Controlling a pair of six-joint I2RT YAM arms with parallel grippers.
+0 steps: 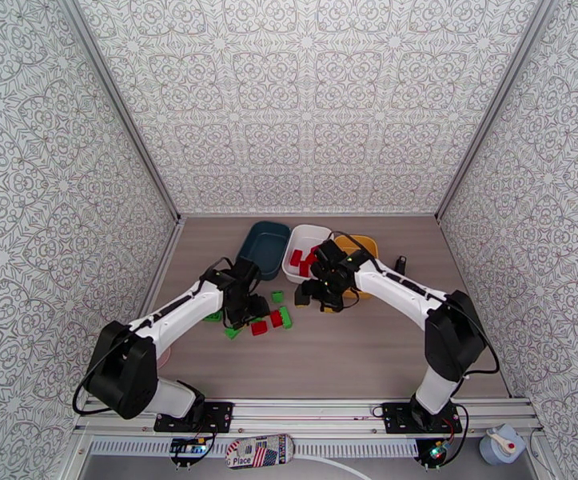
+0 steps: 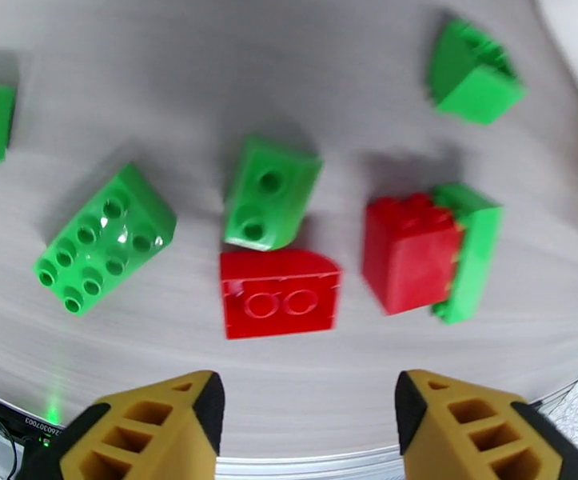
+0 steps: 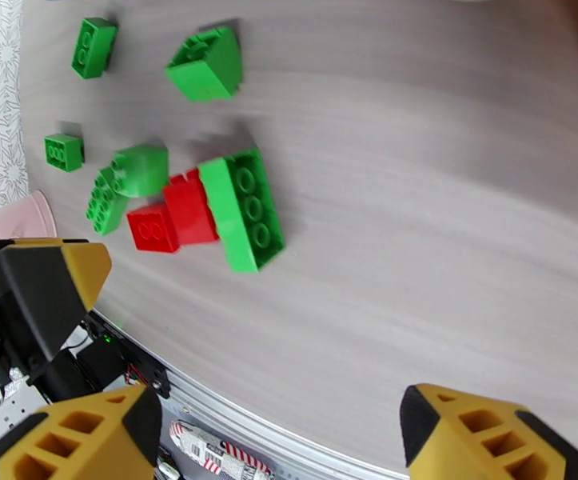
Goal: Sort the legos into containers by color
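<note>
Red brick [image 2: 279,294] — just beyond parted left jaws.

The left arm [image 1: 178,310] rises from its base at the table's [image 1: 384,354] near edge to an elbow at the near left. Its forearm runs toward the middle, where the left gripper [image 2: 308,410] points down, its yellow-tipped fingers [image 2: 169,426] spread wide with nothing between them. The right arm [image 1: 404,290] mirrors it from the near right, and the right gripper [image 3: 277,418] hangs over the table's middle, parted and empty.
</note>
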